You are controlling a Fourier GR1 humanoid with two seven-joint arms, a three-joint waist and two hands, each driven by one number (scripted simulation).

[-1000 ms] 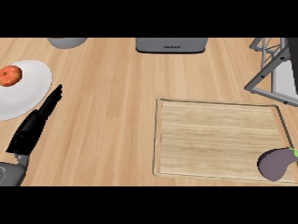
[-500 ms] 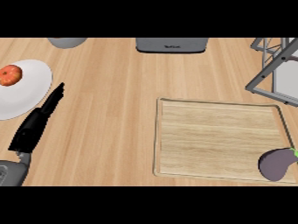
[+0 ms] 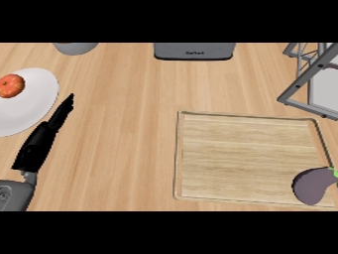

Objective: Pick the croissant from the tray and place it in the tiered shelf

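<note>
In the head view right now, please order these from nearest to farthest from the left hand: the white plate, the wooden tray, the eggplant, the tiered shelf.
Measured from the left hand:
1. White plate, just beside it, up and to the left.
2. Wooden tray, to its right.
3. Eggplant, in the tray's lower right corner.
4. Tiered shelf, at the upper right edge; only a little farther than the eggplant.

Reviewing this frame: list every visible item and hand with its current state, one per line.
Left hand: open, fingers straight, beside the plate, holding nothing.
Right hand: not in view.
Wooden tray: flat on the counter, no croissant visible on it.
Eggplant: lying in the tray's near right corner.
White plate: on the counter at left, carrying an apple.
Apple: resting on the plate.
Tiered shelf: upper right, partly out of view, visible tiers empty.
</note>
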